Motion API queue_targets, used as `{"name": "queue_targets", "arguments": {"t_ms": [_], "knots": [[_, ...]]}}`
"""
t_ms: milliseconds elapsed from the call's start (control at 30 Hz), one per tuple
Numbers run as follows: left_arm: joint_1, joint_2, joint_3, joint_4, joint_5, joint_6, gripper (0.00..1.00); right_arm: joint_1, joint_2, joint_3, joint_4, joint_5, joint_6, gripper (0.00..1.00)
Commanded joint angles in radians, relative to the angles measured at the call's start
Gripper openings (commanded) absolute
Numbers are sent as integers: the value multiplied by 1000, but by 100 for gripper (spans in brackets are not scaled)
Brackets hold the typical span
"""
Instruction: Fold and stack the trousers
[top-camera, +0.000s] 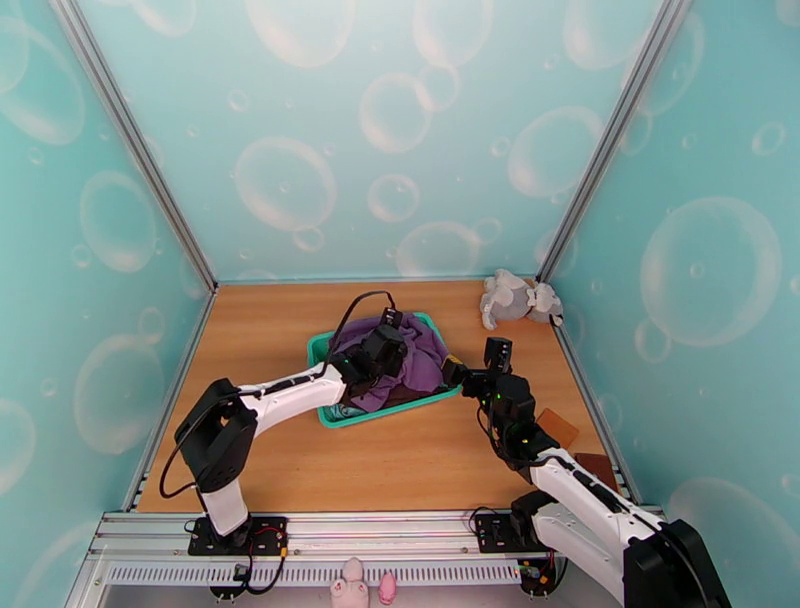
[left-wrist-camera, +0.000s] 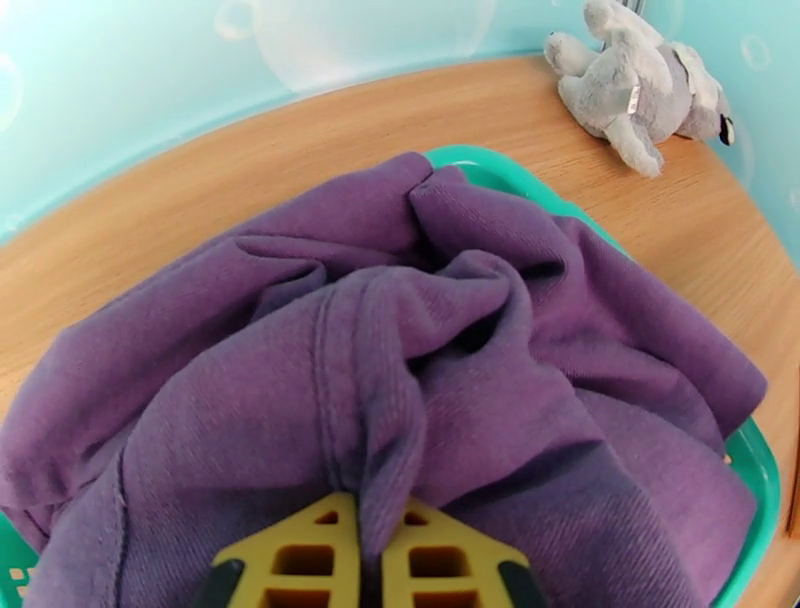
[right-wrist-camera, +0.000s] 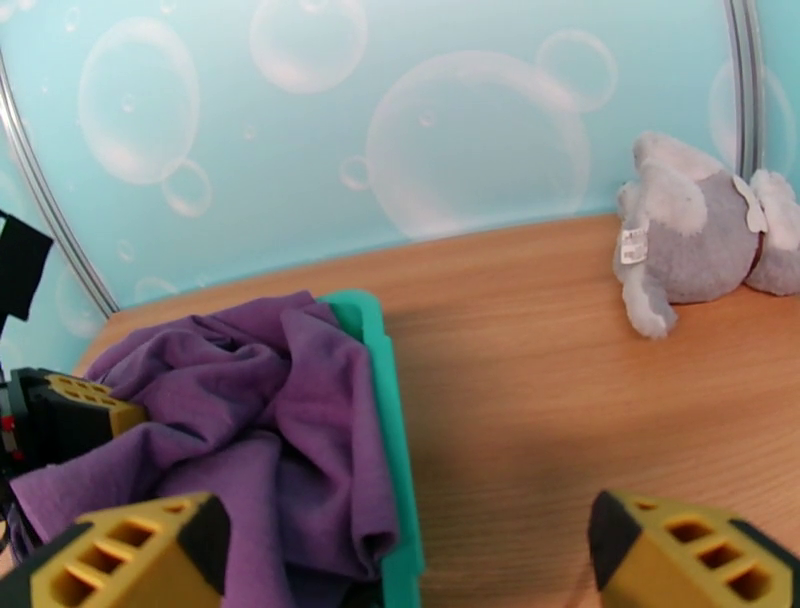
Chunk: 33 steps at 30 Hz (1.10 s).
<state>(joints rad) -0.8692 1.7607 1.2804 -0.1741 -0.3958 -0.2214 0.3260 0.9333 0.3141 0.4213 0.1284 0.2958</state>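
Since the trousers are bunched in the green basket and look soft and floppy, they'll probably sag wherever you lift. Left gripper is pinched tight on a fabric ridge by a seam; right gripper gapes empty at the basket's rim. I'd go for the waistband.

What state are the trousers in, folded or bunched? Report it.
Bunched, not folded: the trousers lie crumpled in the green basket, a ridge pinched in the shut left gripper.
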Motion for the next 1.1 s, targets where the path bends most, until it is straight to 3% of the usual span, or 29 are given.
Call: {"name": "queue_targets", "arguments": {"t_ms": [0, 167, 433, 700, 933, 1067], "knots": [[5, -151, -1, 21, 51, 11, 0, 7, -19, 13, 8, 25, -3, 99], [43, -273, 33, 87, 76, 13, 0, 6, -22, 6, 17, 27, -5, 99], [62, -397, 116, 157, -25, 90, 0, 7, -51, 0, 20, 16, -7, 99], [63, -430, 296, 233, -213, 317, 0, 15, -45, -1, 35, 1, -15, 99], [65, -489, 376, 455, -315, 511, 0, 38, -30, 11, 31, 3, -44, 99], [65, -522, 399, 689, -362, 691, 0, 86, -13, 22, 35, 21, -85, 99]]}}
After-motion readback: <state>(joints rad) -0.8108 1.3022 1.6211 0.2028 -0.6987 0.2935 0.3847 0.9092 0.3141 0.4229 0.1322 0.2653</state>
